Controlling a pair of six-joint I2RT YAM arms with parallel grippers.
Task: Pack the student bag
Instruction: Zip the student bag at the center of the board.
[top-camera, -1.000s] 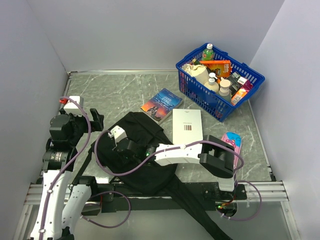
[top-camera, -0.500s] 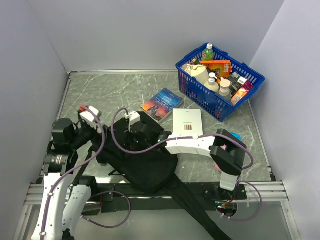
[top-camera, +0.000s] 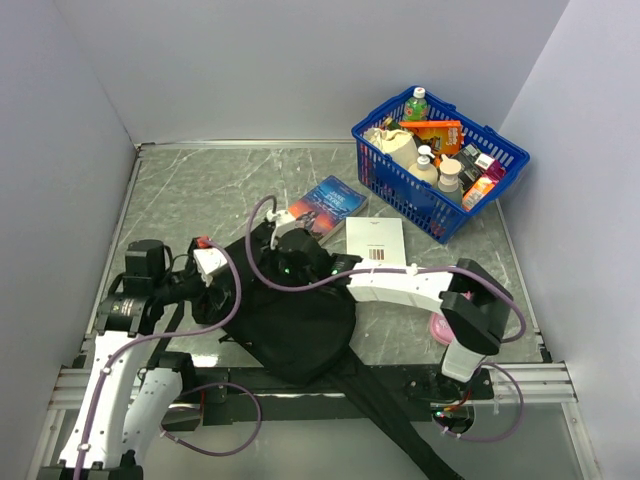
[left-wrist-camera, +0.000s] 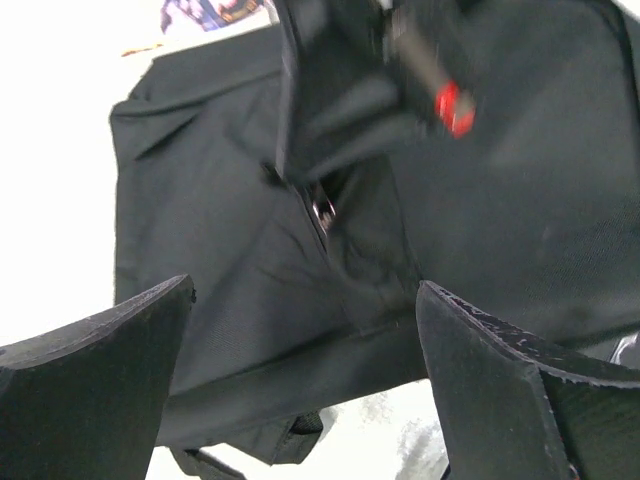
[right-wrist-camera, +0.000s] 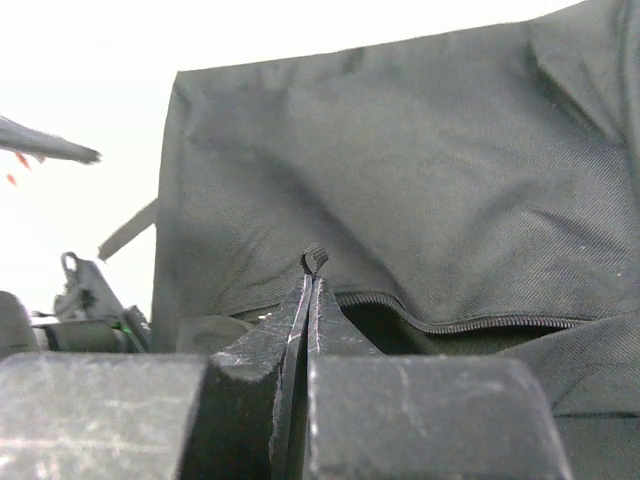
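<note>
A grey-green marbled tabletop (top-camera: 200, 190) boxed in by plain pale walls.
It fills the middle of the top view, its stone-look surface crossed by thin white veins. A back wall (top-camera: 300, 70) across the upper frame, a left wall (top-camera: 50, 200) and a right wall (top-camera: 590, 200), all matt lavender-grey, rise from its edges. A thin metal strip (top-camera: 240, 143) lines the far edge. An aluminium rail (top-camera: 545, 377) runs along the bottom. The light is even and soft, the shadows faint.

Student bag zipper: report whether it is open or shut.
Partly open. Right wrist view: a dark gap runs beside the zipper teeth of the student bag, and the right gripper pinches the pull tab.
</note>
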